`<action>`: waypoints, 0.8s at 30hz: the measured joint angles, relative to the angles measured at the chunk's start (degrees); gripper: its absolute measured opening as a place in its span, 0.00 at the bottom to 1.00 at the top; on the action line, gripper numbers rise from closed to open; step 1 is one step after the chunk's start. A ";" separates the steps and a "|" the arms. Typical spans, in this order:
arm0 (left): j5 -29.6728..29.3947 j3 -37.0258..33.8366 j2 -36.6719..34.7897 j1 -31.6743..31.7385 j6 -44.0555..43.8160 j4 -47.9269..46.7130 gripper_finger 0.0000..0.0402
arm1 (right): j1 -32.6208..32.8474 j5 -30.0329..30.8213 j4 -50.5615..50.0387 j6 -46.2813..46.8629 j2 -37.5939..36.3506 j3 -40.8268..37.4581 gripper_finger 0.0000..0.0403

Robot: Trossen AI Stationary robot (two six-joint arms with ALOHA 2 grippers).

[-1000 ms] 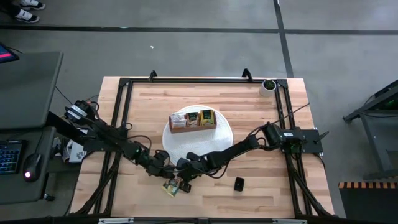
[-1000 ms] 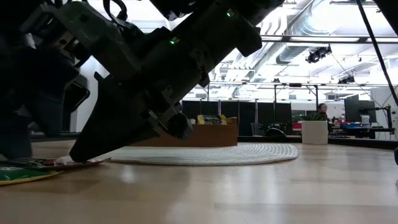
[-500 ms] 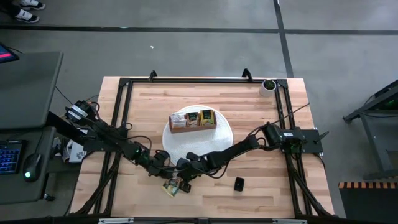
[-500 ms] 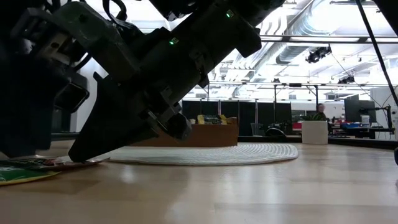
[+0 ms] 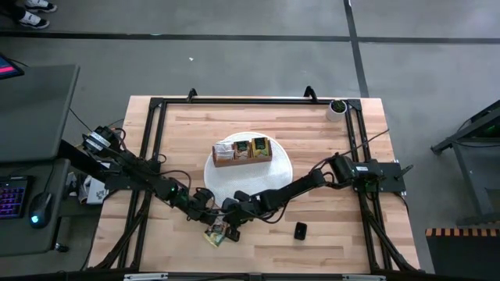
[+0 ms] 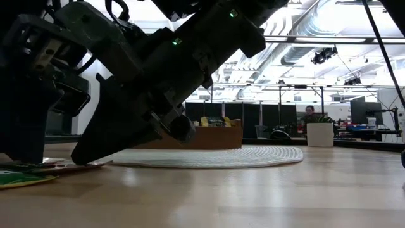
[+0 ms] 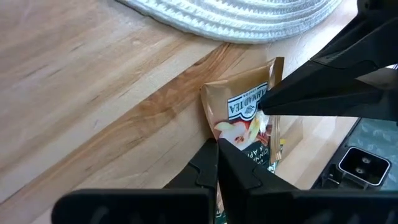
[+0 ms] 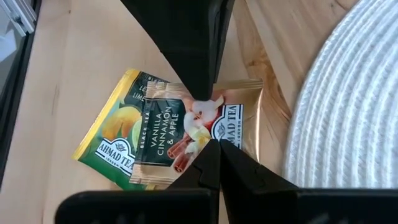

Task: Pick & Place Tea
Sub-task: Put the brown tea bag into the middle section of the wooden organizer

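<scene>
Barely any change from before: both arms stay low at the counter's (image 5: 336, 156) near edge, only the left claw (image 5: 212, 224) has nudged closer over the packets. The brown tea packet (image 8: 214, 118) lies flat on the green tea packet (image 8: 115, 146), just beside the white mat (image 5: 277, 176). Left claw and right claw (image 5: 228, 226) are both closed, tips meeting on the brown packet from opposite sides.

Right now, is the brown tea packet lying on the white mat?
No. The brown tea packet lies on the bare wooden table, beside the white mat, partly over a green packet.
</scene>
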 joint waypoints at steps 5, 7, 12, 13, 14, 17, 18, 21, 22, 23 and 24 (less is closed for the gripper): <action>-0.15 0.03 0.00 0.04 0.97 0.48 0.00 | 0.00 0.33 -0.66 -0.50 -1.00 -0.07 0.00; -0.05 0.03 0.00 0.04 1.07 0.74 0.00 | 0.00 0.42 -1.41 -0.52 -1.49 -0.09 0.00; 0.16 0.03 -0.94 0.04 1.67 0.57 0.00 | 0.00 0.24 -2.01 -0.94 -2.84 -0.13 0.00; 0.18 0.03 -1.30 0.05 2.24 0.47 0.00 | 0.00 0.11 -2.02 -1.10 -3.29 -0.13 0.00; 0.16 0.03 -1.88 0.06 2.61 0.22 0.00 | 0.00 0.09 -2.12 -1.29 -3.70 -0.13 0.00; -1.12 -0.13 -4.04 0.13 3.17 -1.86 0.00 | 0.00 0.06 -2.26 -1.61 -4.51 -0.11 0.00; -1.60 -0.17 -4.75 0.13 3.17 -2.56 0.00 | 0.00 0.07 -2.28 -1.75 -4.55 -0.11 0.00; -1.75 -0.15 -7.30 0.13 3.20 -4.65 0.00 | 0.07 -0.29 -2.37 -1.64 -4.55 -0.11 0.00; -1.54 -0.13 -7.90 0.13 3.54 -4.98 0.00 | 0.14 -0.40 -2.23 -1.59 -4.55 -0.11 0.00; -1.39 -0.13 -8.49 0.13 3.94 -5.38 0.00 | 0.28 -0.28 -2.20 -1.57 -4.55 -0.09 0.00; -1.43 -0.13 -9.12 0.11 4.04 -5.59 0.00 | 0.47 -0.10 -2.20 -1.59 -4.55 -0.09 0.00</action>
